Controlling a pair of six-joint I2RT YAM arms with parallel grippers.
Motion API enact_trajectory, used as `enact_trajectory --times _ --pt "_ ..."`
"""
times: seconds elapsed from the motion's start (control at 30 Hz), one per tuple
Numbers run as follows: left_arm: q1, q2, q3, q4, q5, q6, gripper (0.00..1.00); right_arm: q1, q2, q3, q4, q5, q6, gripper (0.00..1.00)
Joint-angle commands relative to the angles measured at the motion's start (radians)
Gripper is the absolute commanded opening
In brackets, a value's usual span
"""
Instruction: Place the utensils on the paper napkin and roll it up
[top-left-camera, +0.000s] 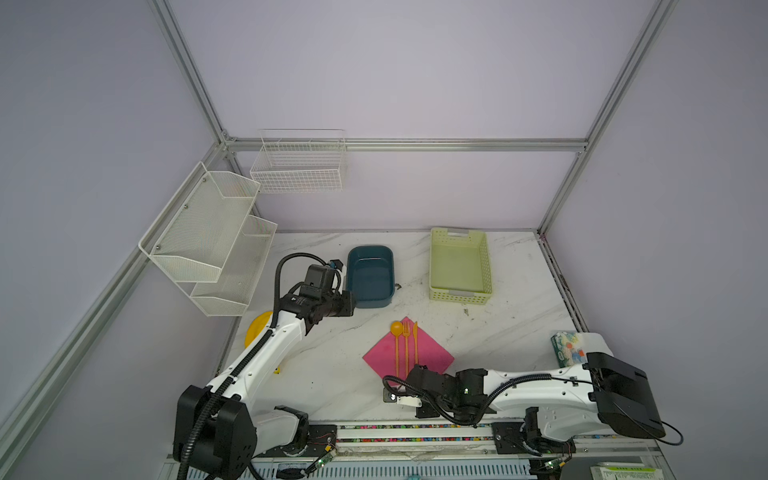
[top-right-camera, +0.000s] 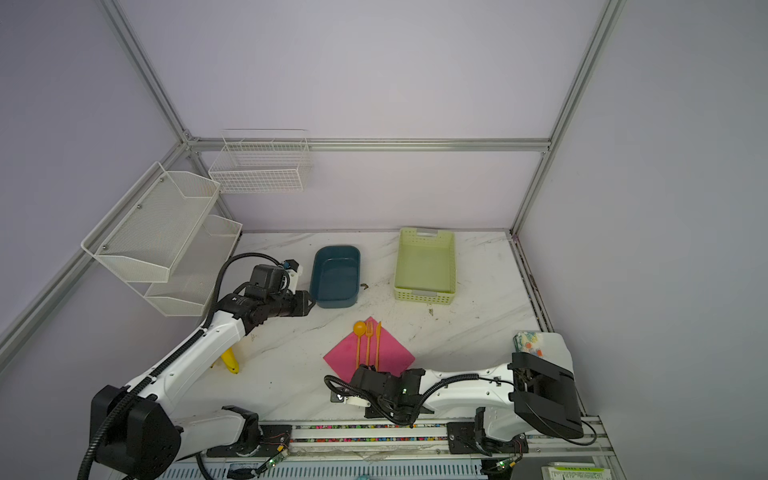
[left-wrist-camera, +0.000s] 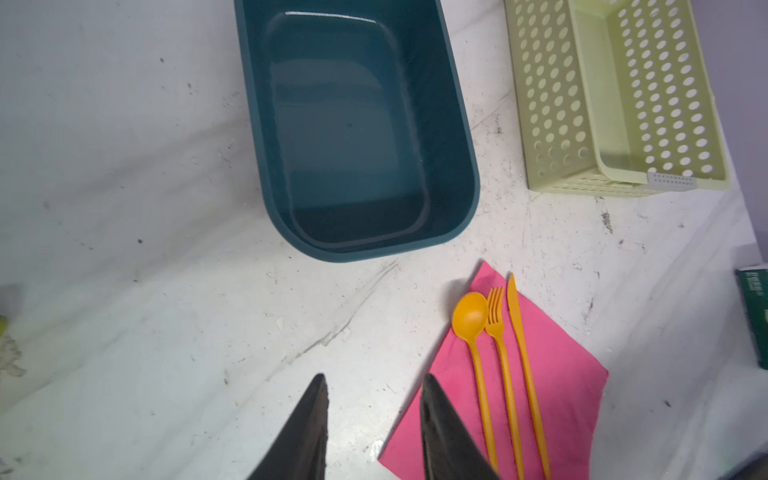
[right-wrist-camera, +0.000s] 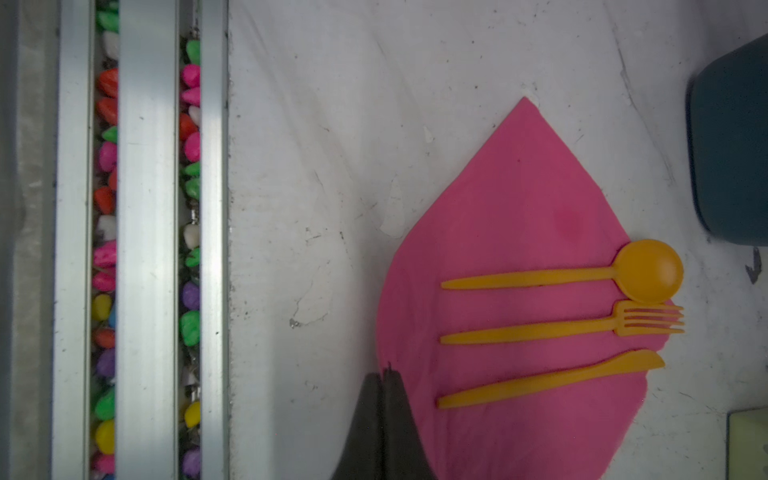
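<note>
The pink paper napkin lies as a diamond on the marble table. On it, side by side, rest the orange utensils: spoon, fork and knife, with their heads pointing toward the blue tub. My right gripper is at the napkin's near corner, jaws pressed together on the paper's edge. Higher up and to the left of the napkin, my left gripper hangs beside the tub, open, with only bare table between its fingers.
A blue tub and a pale green perforated basket stand behind the napkin. A banana lies at the left under my left arm, and a patterned tissue packet sits at the right. White wire racks hang on the left wall.
</note>
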Motion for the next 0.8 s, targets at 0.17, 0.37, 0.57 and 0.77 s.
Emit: enact_trajectory --times 0.17,0.37,0.57,0.77 --pt "-0.116 -0.051 -0.181 0.066 0.132 -0.206 0.31 -0.035 -0.02 -0.02 0.049 -0.002 0.007 0.0" --pt "-0.193 -0.043 -0.272 0.119 0.147 -0.29 0.22 -0.049 -0.013 -0.022 0.055 -0.013 0.005 0.0" --pt "-0.249 -0.041 -0.344 0.218 0.2 -0.37 0.15 -0.069 -0.001 -0.029 0.067 -0.029 -0.003 0.0" --pt "-0.31 0.031 -0.389 0.336 0.255 -0.432 0.08 -0.093 0.016 -0.019 0.07 -0.057 -0.005 0.0"
